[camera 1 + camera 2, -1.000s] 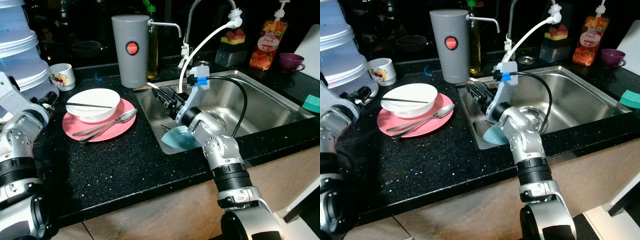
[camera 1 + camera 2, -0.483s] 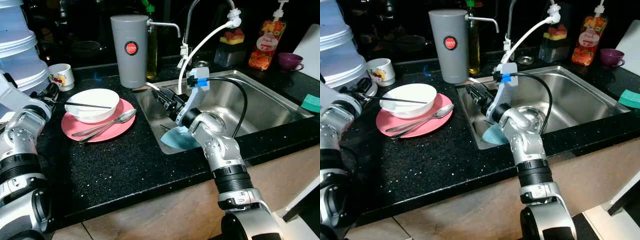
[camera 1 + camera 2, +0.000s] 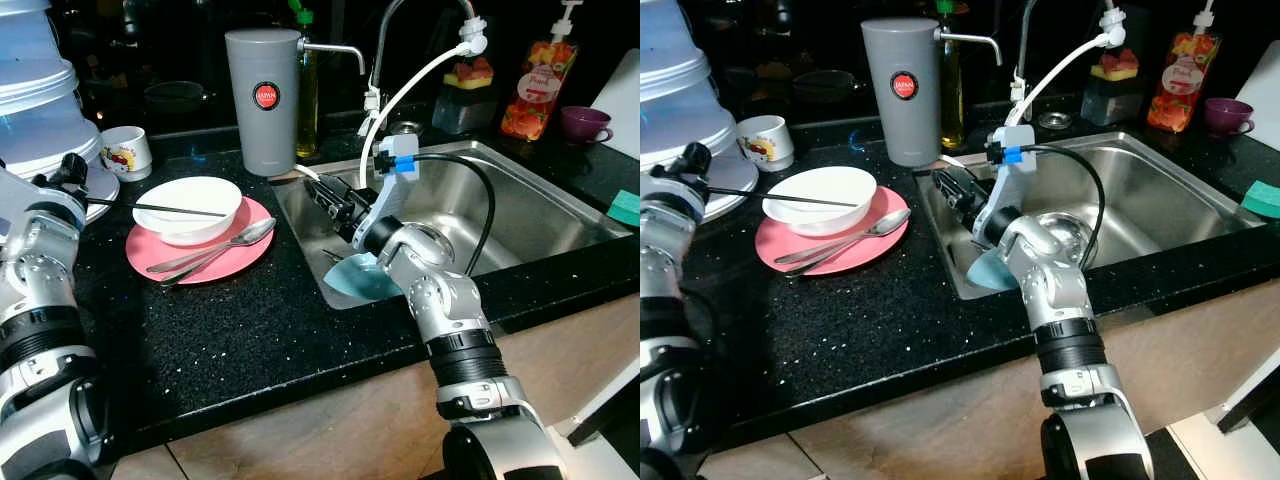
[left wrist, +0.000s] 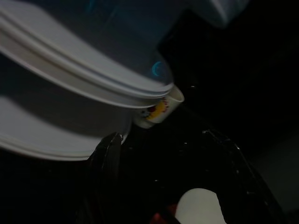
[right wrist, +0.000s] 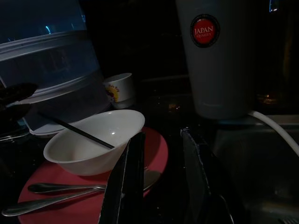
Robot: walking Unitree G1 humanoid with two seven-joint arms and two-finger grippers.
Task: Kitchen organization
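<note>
A white bowl (image 3: 187, 205) sits on a pink plate (image 3: 215, 262) on the black counter, with a thin black chopstick (image 3: 160, 209) lying across its rim. Two metal spoons (image 3: 215, 246) rest on the plate's front. My left gripper (image 3: 66, 172) hovers by the chopstick's left end, beside the stacked containers; its fingers stand apart, holding nothing. My right gripper (image 3: 327, 195) is open over the sink's left rim, pointing at the bowl, which also shows in the right wrist view (image 5: 93, 140). A light blue dish (image 3: 360, 280) lies in the sink under that arm.
Stacked translucent containers (image 3: 40, 100) and a white mug (image 3: 125, 152) stand at the back left. A grey canister (image 3: 263, 100) stands behind the plate. The steel sink (image 3: 520, 215) has a faucet with a white hose (image 3: 420, 75). At the far right are a purple cup (image 3: 583, 123) and a green sponge (image 3: 625, 207).
My left gripper has drawn back to the left and slightly up, away from the bowl toward the containers. The right arm has stayed put.
</note>
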